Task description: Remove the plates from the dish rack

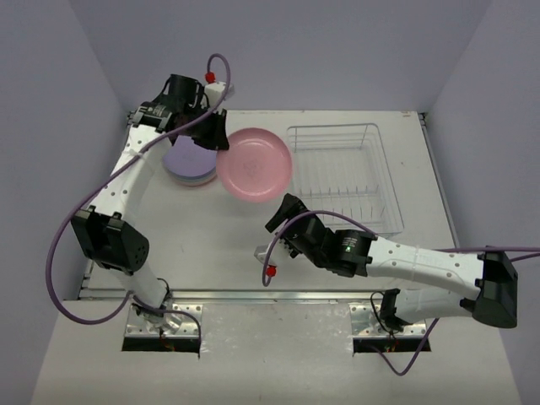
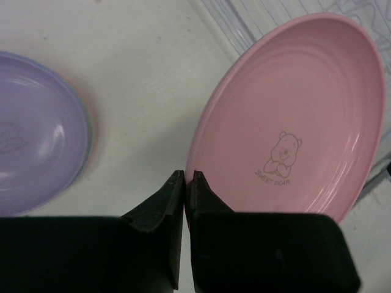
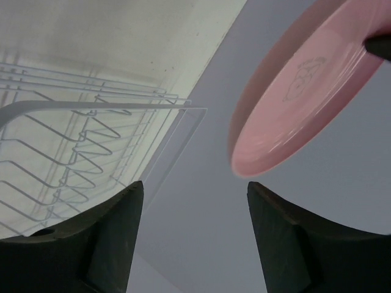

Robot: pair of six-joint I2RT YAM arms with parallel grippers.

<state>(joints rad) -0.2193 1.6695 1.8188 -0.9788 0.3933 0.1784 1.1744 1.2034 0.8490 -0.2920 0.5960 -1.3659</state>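
Note:
My left gripper (image 1: pixel 221 145) is shut on the rim of a pink plate (image 1: pixel 254 164) and holds it in the air between the stack and the rack. In the left wrist view the jaws (image 2: pixel 184 178) pinch the plate's edge; the plate (image 2: pixel 293 116) has a small bear print. A stack of plates with a lilac one on top (image 1: pixel 187 160) lies on the table at the left, also in the left wrist view (image 2: pixel 36 134). The silver wire dish rack (image 1: pixel 344 175) holds no plates. My right gripper (image 1: pixel 278 221) is open and empty, below the pink plate (image 3: pixel 305 91).
The rack's wire dividers (image 3: pixel 73 146) show in the right wrist view. Grey walls close in the table at the back and both sides. The table's near edge runs along a metal strip (image 1: pixel 270 297).

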